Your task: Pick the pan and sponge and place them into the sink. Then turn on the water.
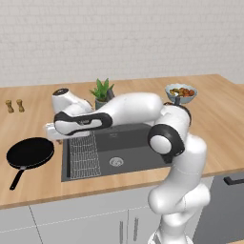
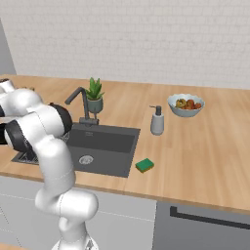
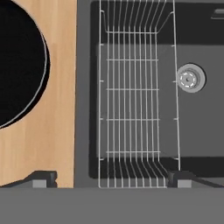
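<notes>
Wire rack (image 3: pixel 139 96): seen closest below the hand camera, a grid of thin light wires set in the left part of the sink, beside the round drain (image 3: pixel 190 78)
Sink (image 1: pixel 138 143): a dark grey rectangular basin recessed into the bench (image 1: pixel 219 124); nothing but the rack is seen in it
Pan (image 1: pixel 30 153): flat, round and black, with a long thin handle pointed toward the bench's front edge; it is laid on the bench just left of the sink, apart from the basin rim; its rim is seen as a black disc at the left of the hand view (image 3: pixel 19 65)
Sponge (image 2: pixel 144 165): a small block with a green top over a yellow layer, laid on the bench just beside the right front corner of the sink
Faucet (image 2: pixel 80 102): dark grey and angular, stood behind the basin; no stream is seen falling from it
Gripper (image 3: pixel 109 178): held above the left edge of the sink, between pan and rack; the two dark fingertips (image 3: pixel 43 178) are spread wide apart, nothing is held or touched
Other things: a potted plant (image 2: pixel 94 95), a soap dispenser (image 2: pixel 156 120) and a bowl of fruit (image 2: pixel 185 104) are stood at the back of the bench
</notes>
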